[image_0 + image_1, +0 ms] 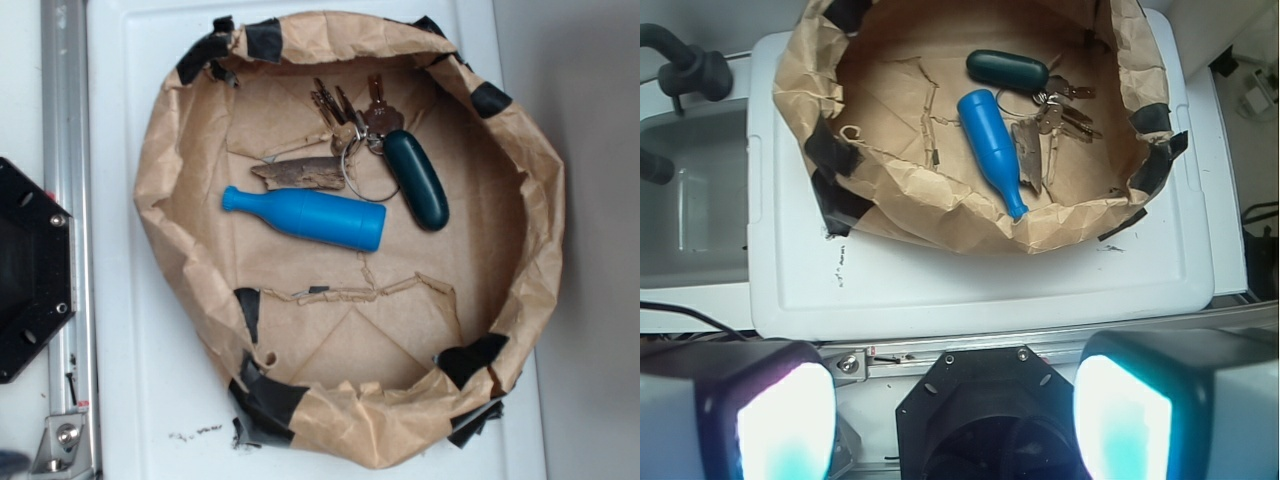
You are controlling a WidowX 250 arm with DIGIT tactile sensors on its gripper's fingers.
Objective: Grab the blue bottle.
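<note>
Bottle [308,216] lay on its side in paper bowl [170,150], beside keys [350,115] and dark fob [417,180]. Gripper [940,415] spread wide, empty, well apart from bowl, clear of white lid [970,285].
</note>
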